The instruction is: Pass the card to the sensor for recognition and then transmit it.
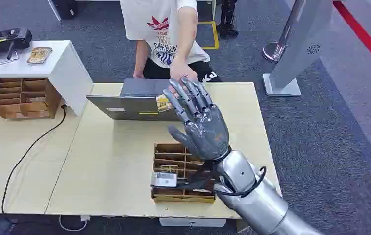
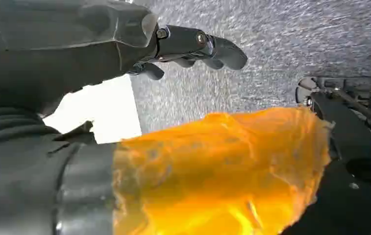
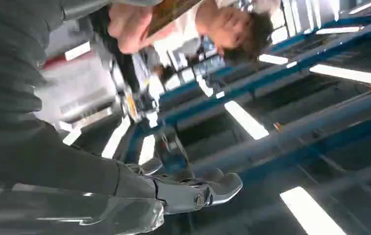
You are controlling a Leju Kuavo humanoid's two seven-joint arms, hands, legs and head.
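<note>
Fingers [image 1: 190,95] of right hand [image 1: 200,122] stretched long and fanned, pointed toward top of head view, thumb splayed low and left, well off the rest. Card [image 1: 162,103] seen as a small gold patch by left edge of those fingers, just above centre of frame. Not touching them, by the look of it, but held by the person, clear of the fingers. Long axis of card too small to read for certain; seemed roughly upright in frame.

Just past the fingertips, toward top centre, a person's hand [image 1: 180,71] reached in, close to the tips and a little right of card. So card lay left of the fingers, and person's hand beyond them: the gap to close, if handing over was the step, judged very short. Right hand by far the nearer one.

Under and behind card, a flat grey unit [image 1: 129,105] sat at far edge of table [image 1: 114,156]; an open laptop, seen from behind its lid. Card hung over its right end.

Lower centre, below the wrist, a brown tray [image 1: 183,198] with dividers stood on table.

Left hand [image 2: 100,39] hung over speckled floor in its wrist view, fingers stretched out, nothing seen between them; hand open.
</note>
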